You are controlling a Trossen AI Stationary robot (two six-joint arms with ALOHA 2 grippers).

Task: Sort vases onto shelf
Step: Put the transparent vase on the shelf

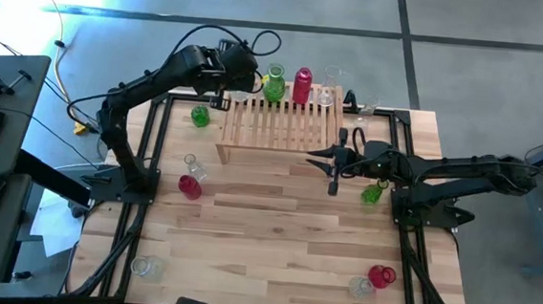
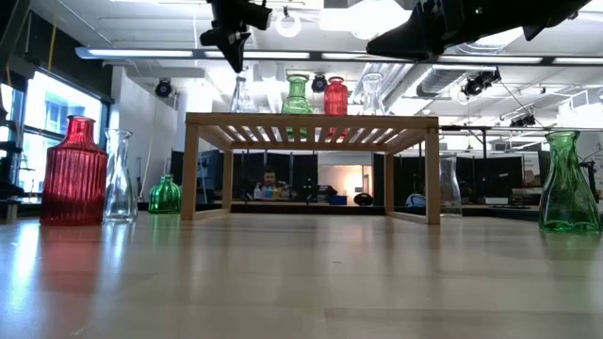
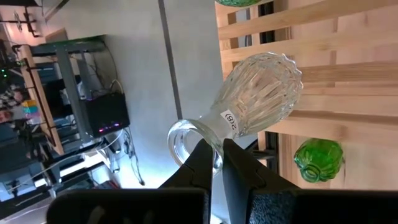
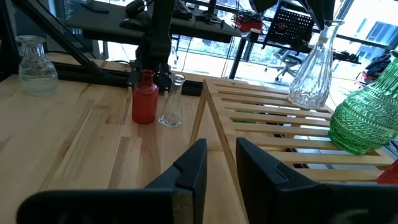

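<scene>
The light-wood shelf (image 1: 278,124) stands at the table's far middle. At its far edge stand a green vase (image 1: 275,80), a red vase (image 1: 302,85) and a clear one (image 1: 325,96). My left gripper (image 1: 230,90) is over the shelf's far left corner, shut on a clear ribbed vase (image 3: 261,87). That vase's base is at the level of the slats in the low view (image 2: 242,94). My right gripper (image 4: 217,162) hovers level at the shelf's near right corner, slightly open and empty. My left gripper pinches the clear vase's flared rim between the two fingers (image 3: 202,163), one inside the mouth and one outside. The fingers come slanting down from above and grip the rim's edge. The vase is roughly upright below them; I cannot tell whether its base touches the slats.
Loose vases stand on the plank table: a green one (image 1: 200,116) left of the shelf, a clear (image 1: 192,166) and a red one (image 1: 189,187) at the left, a green one (image 1: 372,192) under my right arm, red (image 1: 381,275) and clear (image 1: 362,287) near right, clear (image 1: 146,266) near left.
</scene>
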